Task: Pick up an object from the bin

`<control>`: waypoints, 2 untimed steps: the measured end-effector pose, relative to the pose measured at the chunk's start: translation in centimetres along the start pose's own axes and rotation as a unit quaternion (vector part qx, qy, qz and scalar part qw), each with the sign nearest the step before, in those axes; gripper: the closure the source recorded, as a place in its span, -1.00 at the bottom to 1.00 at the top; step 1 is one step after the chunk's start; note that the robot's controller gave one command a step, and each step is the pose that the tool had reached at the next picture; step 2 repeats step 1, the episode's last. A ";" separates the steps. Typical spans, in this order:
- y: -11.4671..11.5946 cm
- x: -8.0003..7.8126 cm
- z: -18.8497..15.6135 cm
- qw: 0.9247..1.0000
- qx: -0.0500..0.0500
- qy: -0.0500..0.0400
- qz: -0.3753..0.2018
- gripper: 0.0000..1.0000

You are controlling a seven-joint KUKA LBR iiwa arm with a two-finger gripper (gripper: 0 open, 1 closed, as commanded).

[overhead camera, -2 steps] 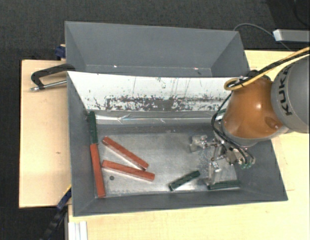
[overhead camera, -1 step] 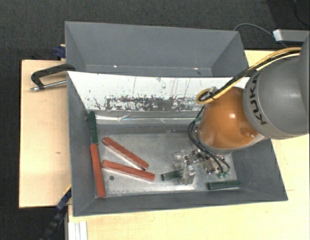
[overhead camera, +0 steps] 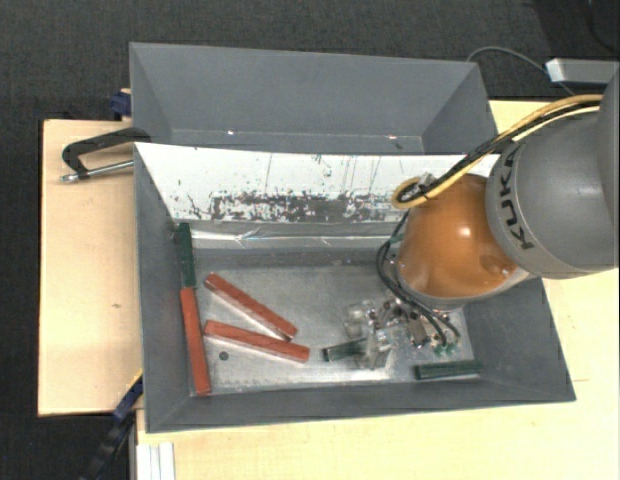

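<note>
As the arm reaches in from the right, the gripper (overhead camera: 378, 338) is recorded in the camera view low over the near right part of the floor of the bin (overhead camera: 290, 98), beneath the orange wrist cover (overhead camera: 445, 253). Whether it is released or clenched cannot be told, and nothing is shown to be grasped. Two things are noted nearest. A small dark green piece (overhead camera: 340, 351), short and blocky, lies flat just left of the gripper. A dark green bar (overhead camera: 447, 371) lies flat by the near wall, just right of it. Which one is aimed at cannot be decided. Three red-brown sticks (overhead camera: 252, 308) lie on the left side, two of them close together. Judgement: the step in hand is taken to be the descent to a grasp. It would be done well if the gripper were centred over the small piece, closed across its short side and kept clear of the near wall. Being small and flat, the piece could be pushed aside rather than caught.
</note>
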State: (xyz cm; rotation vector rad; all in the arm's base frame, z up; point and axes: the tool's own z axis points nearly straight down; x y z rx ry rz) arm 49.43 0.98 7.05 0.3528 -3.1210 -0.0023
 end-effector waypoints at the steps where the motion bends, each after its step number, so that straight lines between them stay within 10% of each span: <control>1: 2.8 -5.9 -16.9 1.000 0.001 -0.006 -0.022 1.00; 2: 2.8 -5.9 -16.9 1.000 0.001 -0.006 -0.022 1.00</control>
